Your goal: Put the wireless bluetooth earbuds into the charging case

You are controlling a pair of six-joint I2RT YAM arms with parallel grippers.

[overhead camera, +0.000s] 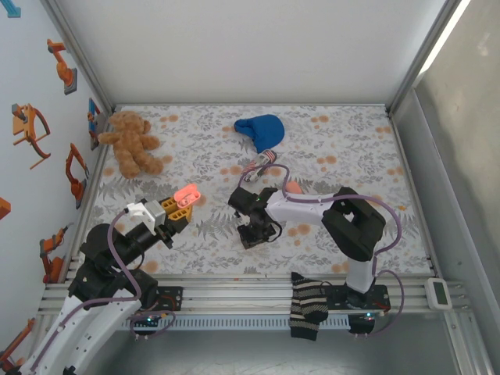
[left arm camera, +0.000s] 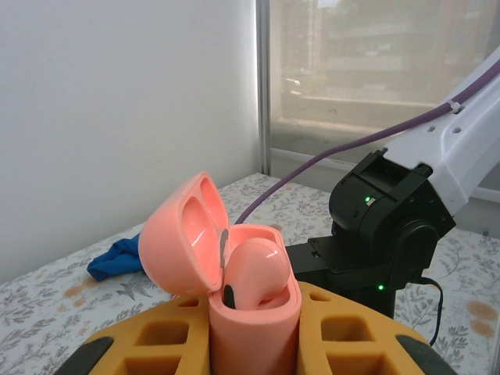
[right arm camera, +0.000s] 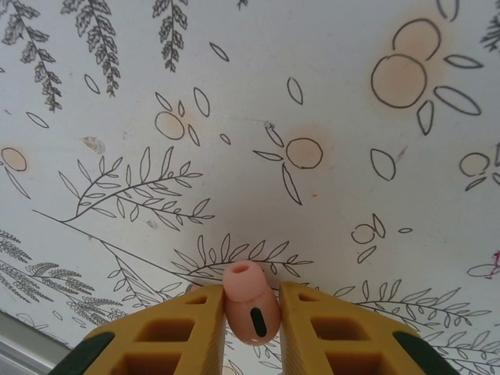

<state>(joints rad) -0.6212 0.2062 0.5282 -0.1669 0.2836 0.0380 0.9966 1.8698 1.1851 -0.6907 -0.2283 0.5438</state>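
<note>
Overhead, the left gripper (overhead camera: 178,209) holds the charging case (overhead camera: 186,195) up off the floral tablecloth (overhead camera: 344,234) with its lid open, probably so that its wells face the other arm. The right gripper (overhead camera: 254,233) hangs near the case on its right, low over the cloth. A teddy bear (overhead camera: 133,143) lies beyond the case to its left, and a blue cloth (overhead camera: 260,130) lies well beyond it to the right. From the left wrist, the yellow fingers (left arm camera: 344,336) are clamped tight on the lower body of the case (left arm camera: 254,320), keeping it upright with the hinged lid (left arm camera: 183,234) tipped back. A first earbud (left arm camera: 258,269) already sits in the open body, so I judge the job about half done. From the right wrist, the right gripper (right arm camera: 251,316) is pinched nearly closed on the second earbud (right arm camera: 250,305), apart from the case, with its nozzle end pointing out toward the cloth (right arm camera: 312,94). That narrow pinch suits so small and slippery a piece, though it likely needs turning before it will seat beside the first.
</note>
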